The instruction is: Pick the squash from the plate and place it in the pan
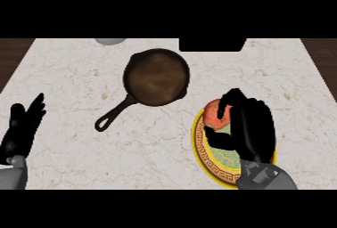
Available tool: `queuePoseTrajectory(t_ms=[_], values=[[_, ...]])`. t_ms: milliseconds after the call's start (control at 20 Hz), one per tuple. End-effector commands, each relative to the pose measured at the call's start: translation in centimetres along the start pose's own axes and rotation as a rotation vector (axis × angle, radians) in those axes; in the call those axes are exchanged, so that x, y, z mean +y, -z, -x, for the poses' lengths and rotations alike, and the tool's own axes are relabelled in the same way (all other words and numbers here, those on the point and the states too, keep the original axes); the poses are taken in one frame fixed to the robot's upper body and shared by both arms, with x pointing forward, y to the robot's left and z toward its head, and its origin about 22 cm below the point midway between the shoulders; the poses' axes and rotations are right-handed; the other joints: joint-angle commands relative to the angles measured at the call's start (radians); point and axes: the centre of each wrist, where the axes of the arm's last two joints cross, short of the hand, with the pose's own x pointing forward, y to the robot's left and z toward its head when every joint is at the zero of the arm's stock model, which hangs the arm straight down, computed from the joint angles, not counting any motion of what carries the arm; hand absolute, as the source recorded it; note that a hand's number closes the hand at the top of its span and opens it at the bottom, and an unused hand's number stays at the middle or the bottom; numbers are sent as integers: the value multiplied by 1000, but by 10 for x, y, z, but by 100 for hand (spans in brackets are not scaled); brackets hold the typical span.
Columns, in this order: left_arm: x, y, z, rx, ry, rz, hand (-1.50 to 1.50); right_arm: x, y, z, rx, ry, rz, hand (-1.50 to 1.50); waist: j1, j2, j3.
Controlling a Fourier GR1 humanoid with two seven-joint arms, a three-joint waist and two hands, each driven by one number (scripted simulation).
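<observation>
Your right hand (pixel 248 127) has its fingers curled around the squash (pixel 215 113) on the plate (pixel 205 153).
You see the pan (pixel 157 77) holding nothing, well apart on the marble counter (pixel 79 75); your left hand (pixel 21 127) rests with fingers straight at the left edge.

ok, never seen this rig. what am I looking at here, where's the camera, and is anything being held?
One picture, taken from the robot's head, looking steeply down at a pale marble counter. The grey forearms ending in black hands are the robot's own. The left robot hand rests open at the left edge. The right robot hand curls round an orange-red round squash that sits on a yellow-rimmed patterned plate; whether it is lifted yet I cannot tell. A dark round cast-iron pan with a long handle lies upper centre, apart from the plate, nothing in it.
</observation>
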Motion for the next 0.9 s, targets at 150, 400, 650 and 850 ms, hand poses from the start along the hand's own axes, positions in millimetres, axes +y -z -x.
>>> queuePoseTrajectory(t_ms=[150, 400, 650, 850], values=[[6, 8, -5, -7, 0, 12, 0, 14, 49, -45, 13, 114, 26, 150, 16, 5, 0], [-12, 12, -8, -21, 3, 15, 0, 25, 94, -48, 58, 227, 23, 150, 21, 8, 0], [-7, 21, -3, -26, 3, 34, 0, 50, 124, -64, 99, 290, 6, 150, 38, 15, 0], [-20, 14, -17, -42, -2, 61, 0, 70, 142, -64, 136, 250, -25, 150, 65, 20, 1]])
